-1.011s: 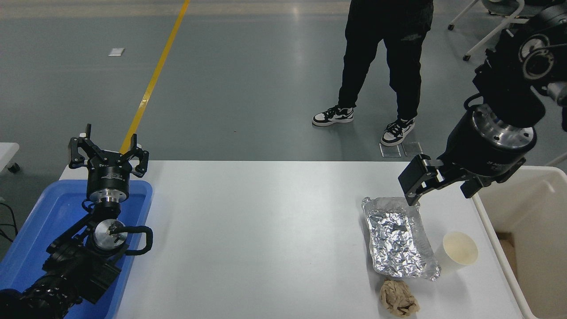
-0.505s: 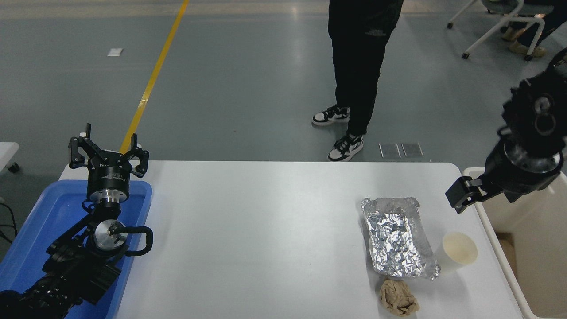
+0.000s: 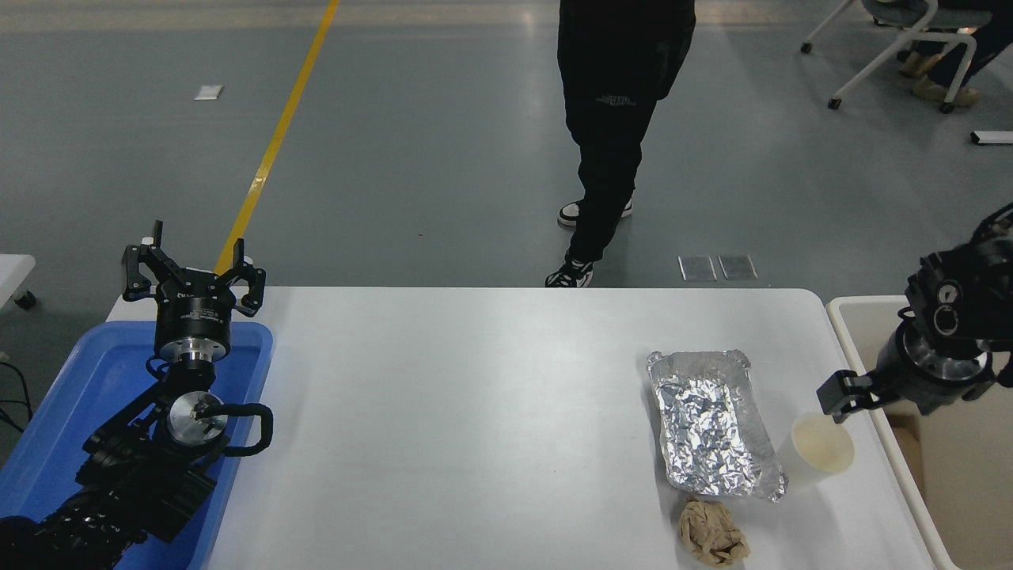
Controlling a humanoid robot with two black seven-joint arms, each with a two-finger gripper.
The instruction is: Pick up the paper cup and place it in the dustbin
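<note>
The paper cup [image 3: 823, 445] stands upright on the white table [image 3: 475, 396] near its right edge, just right of the foil tray. My right gripper [image 3: 845, 392] reaches in from the right edge, low over the table. Its near finger hangs just above and behind the cup's rim, not touching it, and the gripper looks open and empty. The cream-white dustbin [image 3: 853, 310] stands off the table's right side, partly under my right arm. My left gripper [image 3: 192, 273] is parked open at the lower left.
A crinkled silver foil tray [image 3: 712, 423] lies left of the cup. A crumpled brown paper wad [image 3: 712, 532] lies in front of it. A blue tray [image 3: 71, 396] sits under the left arm. A person [image 3: 613, 119] stands beyond the far edge.
My right gripper has swung from above the foil tray's far end to the right and down, now close over the cup. The person has stepped left. The cup has not moved.
</note>
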